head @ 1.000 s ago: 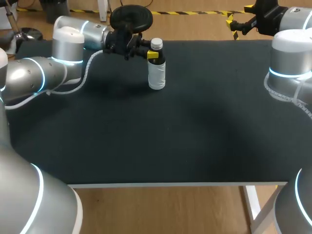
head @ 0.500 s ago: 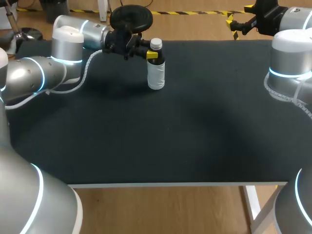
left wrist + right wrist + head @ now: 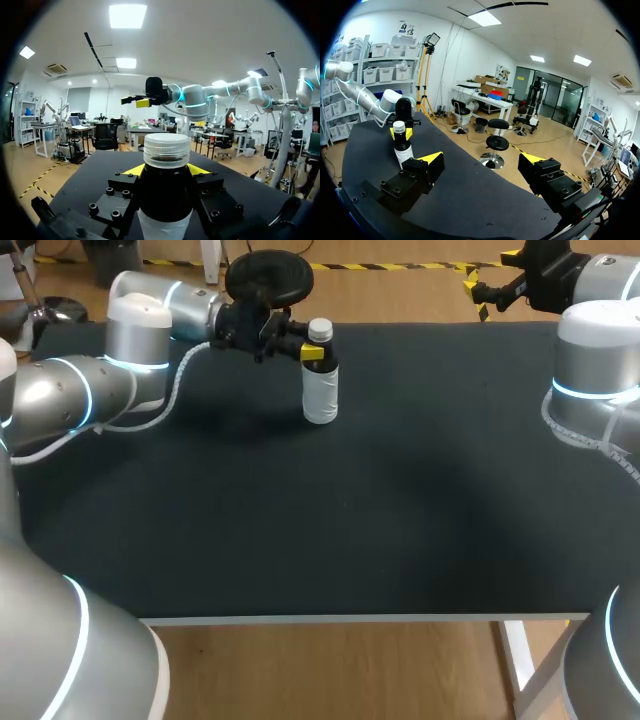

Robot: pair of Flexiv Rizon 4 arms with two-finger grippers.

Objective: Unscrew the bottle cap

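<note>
**Head view.**
- Black matte bench (image 3: pixel 420 510) with a pale front edge.
- Dark round bottle with a white label wrap (image 3: pixel 321 398), stood upright near the bench's far edge, left of the middle.
- A white ribbed screw cap (image 3: pixel 320 331) is seated on the neck. The label's print is too small to be read.
- The left gripper (image 3: pixel 312 353) is seen entering from the far left corner and is closed on the bottle just under the cap.
- The right gripper (image 3: pixel 477 295) is held beyond the far edge, toward the right corner, fingers parted, nothing held.

**Left wrist view.**
- The bottle is clamped between the fingers, with a yellow tip showing at either side of its shoulder.
- The cap is left uncovered above them.

**Right wrist view.**
- The fingers are spread wide, with nothing between them.
- The bottle, with the left gripper at its neck, is recorded well ahead across the bench.
</note>
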